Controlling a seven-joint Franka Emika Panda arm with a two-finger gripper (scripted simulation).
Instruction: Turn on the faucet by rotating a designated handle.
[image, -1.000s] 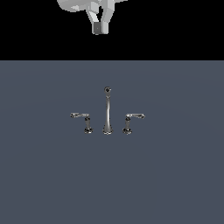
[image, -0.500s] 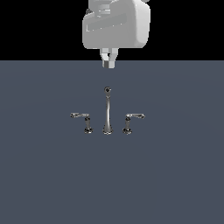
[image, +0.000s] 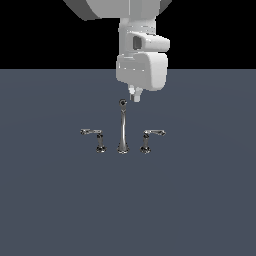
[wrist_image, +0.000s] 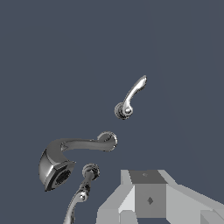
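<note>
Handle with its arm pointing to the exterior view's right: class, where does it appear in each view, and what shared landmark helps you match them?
Exterior view: the handle stands just to the exterior view's right of the spout, its arm pointing away from it.
Wrist view: most likely the larger-looking lever at the picture's bottom, left of the gripper; the match is not certain.
Shared landmark: the spout, standing between the two levers.

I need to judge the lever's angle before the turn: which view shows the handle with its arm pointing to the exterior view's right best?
The exterior view: the handle is seen whole, side-on, clear of the gripper. The wrist view shows two levers; which is this one is uncertain.
</note>
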